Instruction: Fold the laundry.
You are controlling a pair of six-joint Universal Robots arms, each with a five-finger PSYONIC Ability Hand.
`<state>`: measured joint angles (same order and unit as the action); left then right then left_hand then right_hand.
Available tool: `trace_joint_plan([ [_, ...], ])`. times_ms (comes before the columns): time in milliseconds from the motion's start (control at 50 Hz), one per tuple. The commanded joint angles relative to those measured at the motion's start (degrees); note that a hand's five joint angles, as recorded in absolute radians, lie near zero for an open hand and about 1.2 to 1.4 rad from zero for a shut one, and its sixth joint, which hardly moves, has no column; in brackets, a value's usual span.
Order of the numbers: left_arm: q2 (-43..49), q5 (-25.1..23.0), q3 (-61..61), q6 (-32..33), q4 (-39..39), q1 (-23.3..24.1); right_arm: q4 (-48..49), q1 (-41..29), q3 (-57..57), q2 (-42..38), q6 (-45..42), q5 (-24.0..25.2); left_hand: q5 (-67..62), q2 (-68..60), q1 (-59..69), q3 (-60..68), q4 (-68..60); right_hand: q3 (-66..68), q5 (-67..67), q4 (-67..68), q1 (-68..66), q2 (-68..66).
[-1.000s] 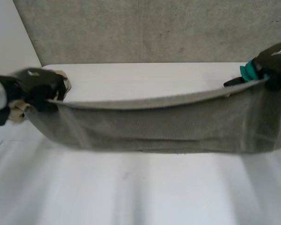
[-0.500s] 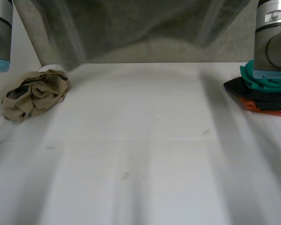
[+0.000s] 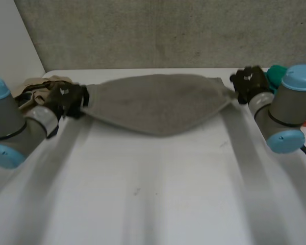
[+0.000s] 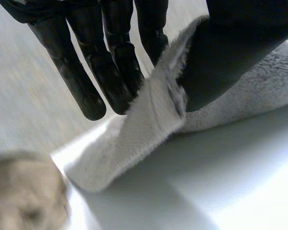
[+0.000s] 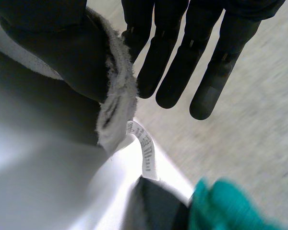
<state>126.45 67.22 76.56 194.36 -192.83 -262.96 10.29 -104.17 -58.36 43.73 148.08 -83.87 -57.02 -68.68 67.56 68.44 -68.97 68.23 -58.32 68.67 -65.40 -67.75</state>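
towel [image 3: 158,102]: far middle of table [image 3: 158,204], between hands | left hand [image 3: 65,99]: towel's left end | right hand [image 3: 249,84]: right end | crumpled garment [image 3: 38,84]: far left | clothes pile [image 3: 274,72]: far right

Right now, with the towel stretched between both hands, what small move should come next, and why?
Probably lower both hands and lay the towel flat on the table. The left hand and right hand each pinch one end, it sags in the middle, and bare table lies in front of it.
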Motion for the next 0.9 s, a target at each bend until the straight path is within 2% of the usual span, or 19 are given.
trace_joint_plan([
  [20, -7.42, 1.33, 9.81, 12.41, 22.70, -4.48, -15.53, 2.56, -11.13, 9.06, -9.10, 0.98, -12.98, -11.32, 12.44, 11.56, -11.03, 11.77, -11.68, 11.33, -14.60, -12.25],
  [60, -9.81, 1.51, 12.20, 16.73, 29.40, -5.89, -19.67, 3.53, -14.48, 11.98, -11.83, 0.90, -12.98, -11.32, 12.44, 11.56, -11.03, 11.77, -11.68, 11.33, -14.60, -12.25],
  [120, -16.91, 1.16, 19.12, 28.57, 46.60, -10.10, -29.77, 6.17, -21.34, 17.95, -18.42, 0.20, -12.98, -11.32, 12.44, 11.56, -11.03, 11.77, -11.68, 11.33, -14.60, -12.25],
  [160, -20.00, 0.55, 22.21, 33.43, 52.35, -11.78, -37.92, 8.27, -27.55, 22.77, -24.20, 0.11, -12.98, -11.32, 12.44, 11.56, -11.03, 11.77, -11.68, 11.33, -14.60, -12.25],
  [180, -23.06, -0.32, 24.93, 37.98, 56.64, -13.44, -40.24, 9.07, -29.60, 24.37, -26.42, 0.28, -12.98, -11.32, 12.44, 11.56, -11.03, 11.77, -11.68, 11.33, -14.60, -12.25],
  [200, -24.48, -0.85, 26.00, 39.94, 57.90, -14.15, -42.61, 10.82, -33.01, 27.34, -30.61, 1.41, -12.98, -11.32, 12.44, 11.56, -11.03, 11.77, -11.68, 11.33, -14.60, -12.25],
  [260, -28.88, -3.49, 29.43, 45.57, 57.74, -15.74, -40.98, 12.41, -36.20, 30.61, -35.56, 5.71, -12.98, -11.32, 12.44, 11.56, -11.03, 11.77, -11.68, 11.33, -14.60, -12.25],
  [300, -29.42, -5.77, 29.26, 47.69, 56.08, -15.66, -38.87, 12.59, -36.12, 30.63, -34.71, 6.96, -12.98, -11.32, 12.44, 11.56, -11.03, 11.77, -11.68, 11.33, -14.60, -12.25],
  [340, -28.46, -7.09, 27.95, 47.61, 54.50, -15.04, -37.02, 12.15, -35.07, 29.40, -32.95, 6.79, -12.98, -11.32, 12.44, 11.56, -11.03, 11.77, -11.68, 11.33, -14.60, -12.25],
  [420, -22.58, -8.68, 20.66, 43.22, 49.49, -10.13, -31.13, 8.91, -30.51, 24.04, -24.79, 5.30, -12.98, -11.32, 12.44, 11.56, -11.03, 11.77, -11.68, 11.33, -14.60, -12.25],
  [480, -16.51, -6.06, 13.28, 35.93, 44.66, -6.26, -24.98, 6.53, -26.02, 19.30, -18.28, 2.14, -12.98, -11.32, 12.44, 11.56, -11.03, 11.77, -11.68, 11.33, -14.60, -12.25],
  [500, -13.72, -3.52, 9.96, 32.61, 42.73, -5.03, -23.40, 6.01, -25.06, 18.33, -16.96, 1.26, -12.98, -11.32, 12.44, 11.56, -11.03, 11.77, -11.68, 11.33, -14.60, -12.25],
  [540, -11.33, -0.35, 7.04, 29.43, 41.14, -3.88, -18.39, 4.95, -22.42, 15.43, -14.40, -0.77, -12.98, -11.32, 12.44, 11.56, -11.03, 11.77, -11.68, 11.33, -14.60, -12.25],
  [580, -8.60, 4.84, 3.87, 26.26, 39.64, -2.48, -15.14, 4.25, -21.10, 13.76, -13.61, -1.39, -12.98, -11.32, 12.44, 11.56, -11.03, 11.77, -11.68, 11.33, -14.60, -12.25],
  [620, -7.10, 8.69, 2.20, 24.94, 39.29, -1.60, -10.65, 3.63, -19.60, 11.56, -12.82, -1.30, -12.98, -11.32, 12.44, 11.56, -11.03, 11.77, -11.68, 11.33, -14.60, -12.25],
  [660, -6.75, 10.03, 2.01, 24.49, 39.20, -1.16, -6.52, 2.75, -18.37, 9.62, -12.81, -0.43, -12.98, -11.32, 12.44, 11.56, -11.03, 11.77, -11.68, 11.33, -14.60, -12.25],
  [760, -7.45, 9.77, 3.68, 24.58, 39.11, -1.24, -0.28, 0.82, -15.21, 5.49, -12.99, 2.39, -12.98, -11.32, 12.44, 11.56, -11.03, 11.77, -11.68, 11.33, -14.60, -12.25],
  [900, -7.63, 9.95, 4.83, 24.40, 36.92, -1.86, -1.32, -1.38, -8.71, 0.13, -12.90, 1.34, -12.98, -11.32, 12.44, 11.56, -11.03, 10.75, -10.66, 10.31, -13.58, -11.23],
])
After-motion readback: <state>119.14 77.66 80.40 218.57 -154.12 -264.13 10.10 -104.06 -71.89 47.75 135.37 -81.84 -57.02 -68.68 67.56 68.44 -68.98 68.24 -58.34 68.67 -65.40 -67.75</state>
